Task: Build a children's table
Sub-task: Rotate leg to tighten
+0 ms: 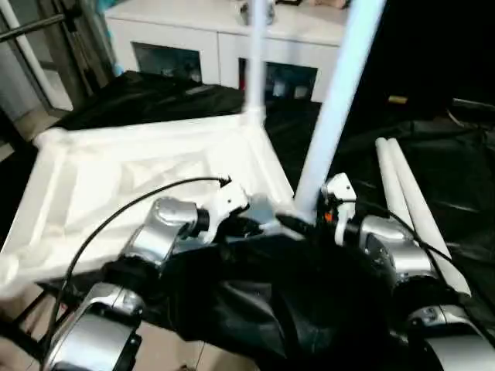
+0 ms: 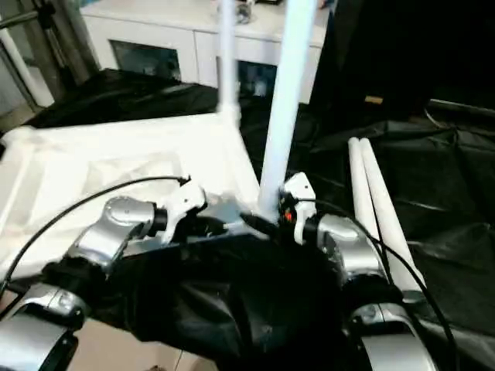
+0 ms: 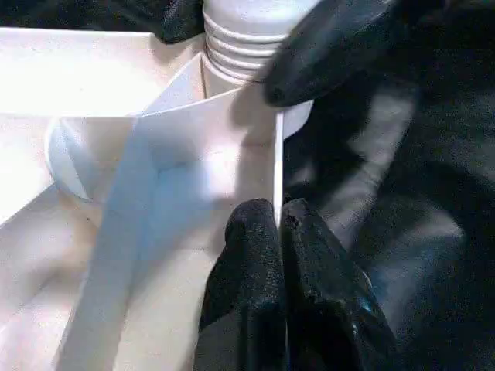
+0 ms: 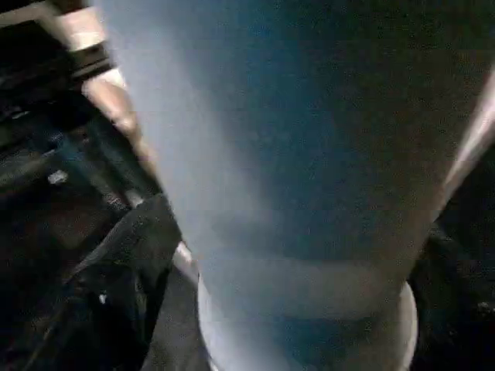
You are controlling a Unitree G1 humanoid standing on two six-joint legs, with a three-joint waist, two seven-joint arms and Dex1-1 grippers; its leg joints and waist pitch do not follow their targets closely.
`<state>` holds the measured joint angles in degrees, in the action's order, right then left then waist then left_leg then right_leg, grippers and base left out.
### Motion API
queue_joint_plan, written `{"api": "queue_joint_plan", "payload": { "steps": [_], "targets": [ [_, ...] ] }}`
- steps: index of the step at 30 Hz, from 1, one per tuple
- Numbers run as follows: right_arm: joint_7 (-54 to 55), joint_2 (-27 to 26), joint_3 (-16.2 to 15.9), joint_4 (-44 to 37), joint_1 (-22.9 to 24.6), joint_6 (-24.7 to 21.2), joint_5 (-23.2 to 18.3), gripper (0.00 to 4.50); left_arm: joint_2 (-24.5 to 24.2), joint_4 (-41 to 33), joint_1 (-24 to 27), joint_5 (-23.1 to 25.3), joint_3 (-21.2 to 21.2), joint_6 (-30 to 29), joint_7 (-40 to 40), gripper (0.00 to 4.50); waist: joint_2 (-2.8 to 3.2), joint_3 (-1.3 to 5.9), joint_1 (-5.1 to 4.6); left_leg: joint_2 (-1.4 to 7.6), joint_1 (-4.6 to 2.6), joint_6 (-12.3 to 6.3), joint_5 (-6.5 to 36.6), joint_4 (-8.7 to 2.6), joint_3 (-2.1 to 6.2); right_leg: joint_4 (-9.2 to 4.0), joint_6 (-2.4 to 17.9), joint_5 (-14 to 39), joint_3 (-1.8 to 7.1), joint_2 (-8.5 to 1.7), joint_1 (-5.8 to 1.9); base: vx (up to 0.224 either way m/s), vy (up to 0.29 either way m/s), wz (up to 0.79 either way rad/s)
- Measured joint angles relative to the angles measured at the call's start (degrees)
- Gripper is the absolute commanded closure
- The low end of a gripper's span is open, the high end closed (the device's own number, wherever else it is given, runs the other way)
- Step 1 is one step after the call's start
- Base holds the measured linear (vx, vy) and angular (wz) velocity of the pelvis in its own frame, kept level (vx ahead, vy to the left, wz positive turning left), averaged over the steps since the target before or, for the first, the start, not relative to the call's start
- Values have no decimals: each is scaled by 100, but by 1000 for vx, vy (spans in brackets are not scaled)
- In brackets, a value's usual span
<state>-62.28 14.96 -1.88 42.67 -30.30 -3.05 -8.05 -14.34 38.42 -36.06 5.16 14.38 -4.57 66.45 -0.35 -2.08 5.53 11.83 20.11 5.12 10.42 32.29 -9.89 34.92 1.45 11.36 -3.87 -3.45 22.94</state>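
The white table top point(image 1: 116, 185) lies upside down on black cloth, ribbed underside up. One white leg point(image 1: 255, 62) stands upright in its far right corner socket. A second leg point(image 1: 332, 108) leans slightly over the near right corner, its threaded end point(image 3: 247, 39) at the round socket. My right gripper point(image 1: 298, 222) is shut on the base of this leg, and the leg point(image 4: 294, 178) fills the right wrist view. My left gripper point(image 3: 277, 220) is shut on the top's thin rim wall point(image 3: 263, 139) just beside that corner.
Two spare white legs point(image 1: 410, 201) lie side by side on the black cloth point(image 1: 255, 309) to the right. A white glass-door cabinet point(image 1: 201, 39) stands behind the work. The near edge of the cloth hangs over a light floor.
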Motion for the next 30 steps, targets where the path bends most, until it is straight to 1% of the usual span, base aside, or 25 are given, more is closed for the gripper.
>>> {"api": "queue_joint_plan", "payload": {
  "steps": [2, 5, 6, 11, 15, 17, 19, 21, 23, 25, 26, 28, 30],
  "targets": [
    [-416, 164, -114, -223, 101, -152, -45, 105, -98, -81, 23, -44, 51, 25, 238, 450, -16, -9, 30, 0, -3, 1, 0, -3, 0, 0, -1, 1, 0, 0, -4, 0, 0, 0],
    [-640, 266, -182, -377, 151, -306, -56, 113, -154, -108, 40, -62, 78, 82, 427, 450, -23, -13, 56, 1, -3, 1, 0, -2, 0, 0, -2, 1, 1, 0, -3, 0, 0, 0],
    [-680, 280, -191, -400, 155, -333, -56, 131, -165, -108, 41, -68, 84, 94, 457, 450, -23, -14, 62, 1, -3, 2, 0, -2, 0, 1, -2, 1, 1, 0, -3, 0, 0, 0],
    [-689, 272, -189, -436, 163, -421, -55, 166, -188, -108, 48, -89, 83, 100, 506, 450, -24, -14, 86, 1, -4, 2, 0, -4, 0, 2, -2, 1, 1, 0, -3, 0, 0, 0],
    [-488, 199, -140, -421, 160, -421, -48, 175, -165, -93, 49, -86, 51, 61, 390, 450, -24, -14, 83, 1, -6, 3, -1, 0, 0, 5, 0, 0, 1, 0, -4, 0, 0, 0],
    [170, -9, -18, -174, 65, -252, 28, 176, -47, -4, 38, -23, -44, 45, -25, 450, -24, -14, 50, 0, -13, 4, -2, 4, 0, 5, 1, -6, 3, -1, -8, 0, 0, 0],
    [1014, -221, 122, 158, -165, -123, 145, 176, 156, 207, -107, 89, -98, -17, -536, 450, -23, -14, -16, -2, -14, 5, -4, 15, -1, 3, -18, -1, 7, -2, -8, 0, 0, 0],
    [1402, -265, 165, 295, -244, -104, 170, 178, 300, 272, -143, 128, -100, -56, -793, 450, -22, -14, -39, -5, -15, 4, -4, 18, -1, 2, -20, 0, 10, -4, -13, 0, 0, 0],
    [2156, -441, 316, 525, -406, -81, 197, 178, 515, 501, -316, 160, -120, -186, -1284, 450, -16, -11, -40, -7, -15, 4, -4, 18, -1, 3, -21, -1, 11, -4, -13, 0, 0, 0],
    [3036, -641, 549, 734, -580, -130, 200, 178, 831, 718, -487, 230, -164, -345, -1803, 450, -13, -10, -32, -7, -14, 4, -5, 18, 0, 3, -20, -3, 12, -4, -13, 0, 0, 0],
    [3255, -678, 607, 770, -611, -139, 200, 178, 927, 761, -524, 249, -164, -392, -1945, 450, -10, -8, -27, -7, -14, 4, -5, 18, 0, 3, -13, -7, 13, -5, -15, 0, 0, 0],
    [3667, -763, 674, 867, -682, -129, 198, 178, 1057, 830, -556, 255, -185, -418, -2197, 450, 22, 9, -26, -9, -9, 3, -3, 15, -3, 2, -5, -11, 16, -6, -15, 0, 0, 0],
    [3794, -789, 684, 934, -741, -104, 199, 178, 1093, 887, -587, 256, -215, -417, -2256, 450, 30, 14, -25, -9, -4, 3, -3, 7, -4, 1, -8, -8, 15, -6, -14, 0, 0, 0]
  ]
}}
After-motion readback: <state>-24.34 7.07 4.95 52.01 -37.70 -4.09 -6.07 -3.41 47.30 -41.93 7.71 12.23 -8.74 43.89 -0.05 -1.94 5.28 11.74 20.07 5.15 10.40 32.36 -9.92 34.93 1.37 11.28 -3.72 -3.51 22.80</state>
